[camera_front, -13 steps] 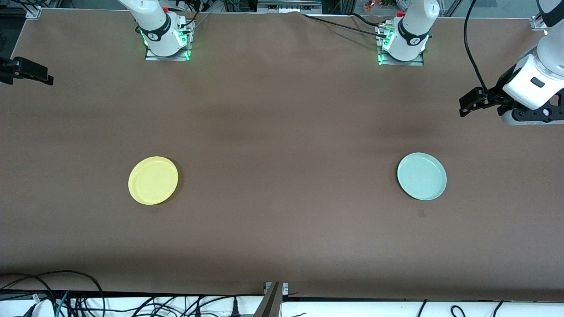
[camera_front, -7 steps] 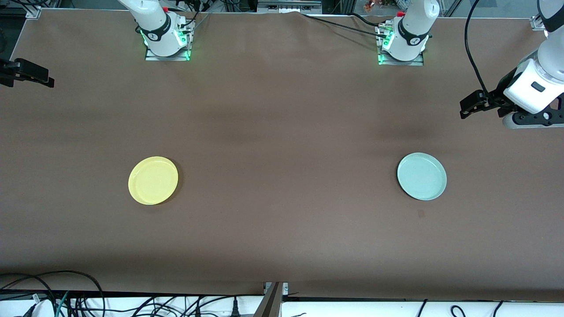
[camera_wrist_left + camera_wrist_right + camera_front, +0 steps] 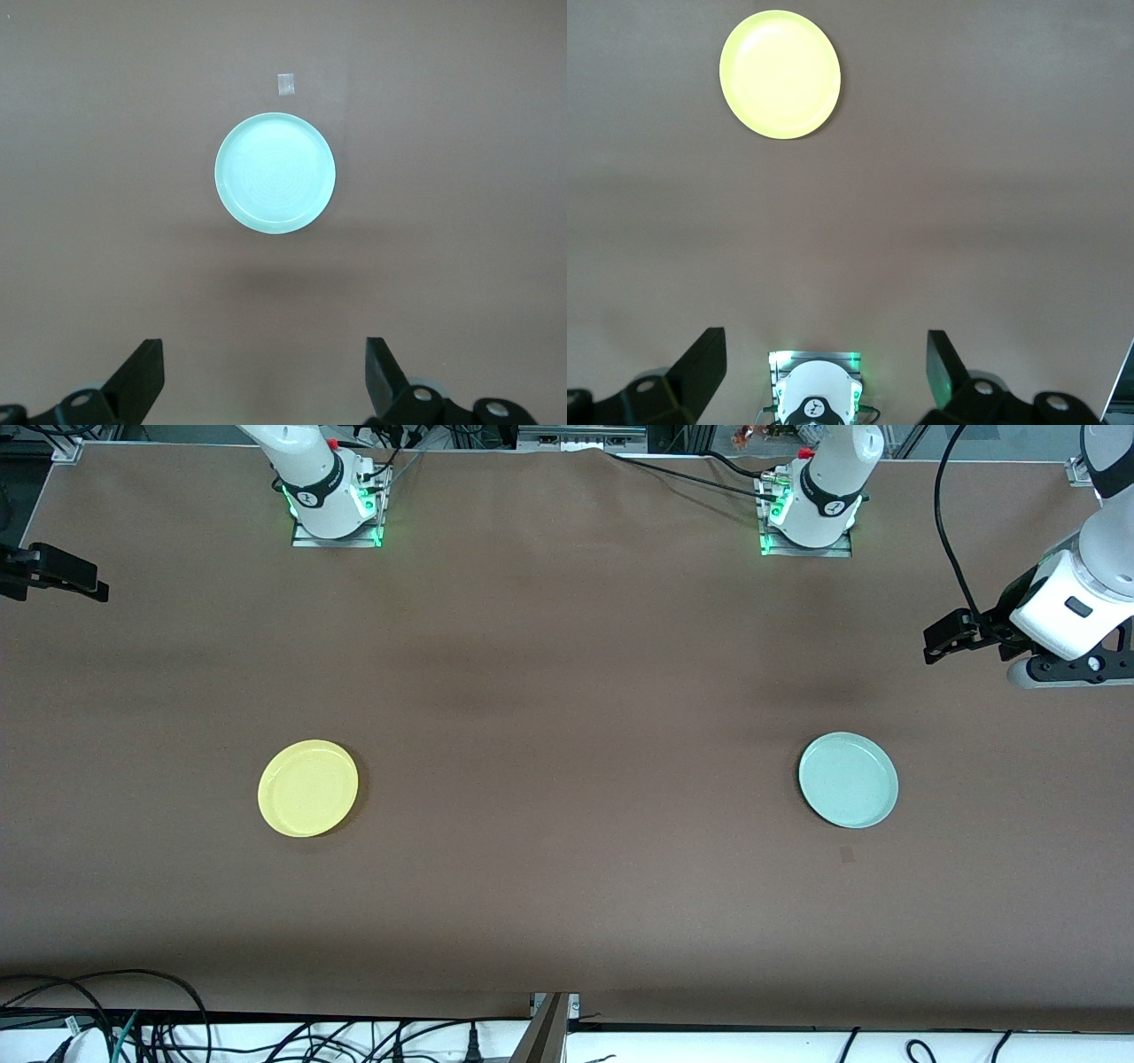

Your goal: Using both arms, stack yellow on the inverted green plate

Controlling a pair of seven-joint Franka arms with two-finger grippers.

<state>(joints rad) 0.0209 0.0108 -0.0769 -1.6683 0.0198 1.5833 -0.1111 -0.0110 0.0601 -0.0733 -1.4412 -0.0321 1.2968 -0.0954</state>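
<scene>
- Pale mint-green round plastic plate (image 3: 848, 779) lies rim-up on the brown table (image 3: 567, 691) toward the left arm's end; you have not yet inverted it, so by my judgement you are at the very first step.
- Your small bright yellow round plastic plate (image 3: 307, 788) lies flat toward the right arm's end, well apart from the green plate, about as near to the front camera.
- Your left gripper (image 3: 264, 376) hangs with fingers spread wide and empty, over bare table near the green plate.
- Your right gripper (image 3: 824, 367) hangs at the table's edge at the right arm's end, fingers also apart, holding nothing.
- Next, I judge, you need to bring the left gripper down to the green plate's rim and flip it.
- Count: one green plate, one yellow plate, two grippers, one small pale tape mark (image 3: 285, 84) just beside the green plate.
</scene>
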